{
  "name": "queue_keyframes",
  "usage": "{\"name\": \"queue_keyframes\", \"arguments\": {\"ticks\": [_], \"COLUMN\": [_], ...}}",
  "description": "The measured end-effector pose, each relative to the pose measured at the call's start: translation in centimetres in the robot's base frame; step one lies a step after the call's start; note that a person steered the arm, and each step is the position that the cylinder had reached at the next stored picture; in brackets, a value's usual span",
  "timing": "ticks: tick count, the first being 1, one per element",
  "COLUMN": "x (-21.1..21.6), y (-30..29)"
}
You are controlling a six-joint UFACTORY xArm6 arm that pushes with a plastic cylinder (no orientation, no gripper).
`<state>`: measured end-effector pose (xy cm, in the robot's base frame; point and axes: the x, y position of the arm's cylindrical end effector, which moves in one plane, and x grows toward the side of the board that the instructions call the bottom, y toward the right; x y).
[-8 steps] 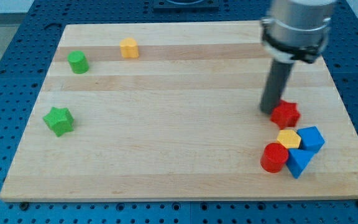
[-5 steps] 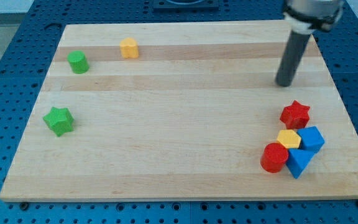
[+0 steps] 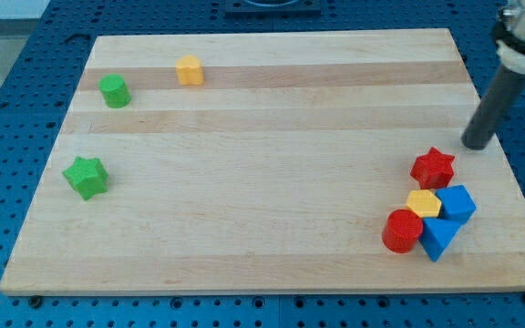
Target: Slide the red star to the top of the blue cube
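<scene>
- My tip (image 3: 475, 146) has no fingers to clench or release; it is a bare rod end standing near the worktop's (image 3: 262, 182) right edge, up and to the right of the red star (image 3: 433, 168), not touching it
- The red star sits just above the blue cube (image 3: 457, 202), beside the yellow block (image 3: 423, 202)
- Red cylinder (image 3: 402, 230) and blue triangular block (image 3: 437, 238) complete that cluster
- Well apart on the view's left: green star (image 3: 86, 176), green block (image 3: 114, 91), orange block (image 3: 189, 69)

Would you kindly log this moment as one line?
my tip: upper right of red star, apart | red star: above-left of blue cube, touching yellow block
</scene>
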<state>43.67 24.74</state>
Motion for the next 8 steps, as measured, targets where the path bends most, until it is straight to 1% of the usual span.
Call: {"name": "queue_keyframes", "arguments": {"ticks": [1, 2, 5, 8], "x": [0.0, 0.0, 2.6, 3.7], "y": [-3.4, -4.6, -4.6, -4.6]}}
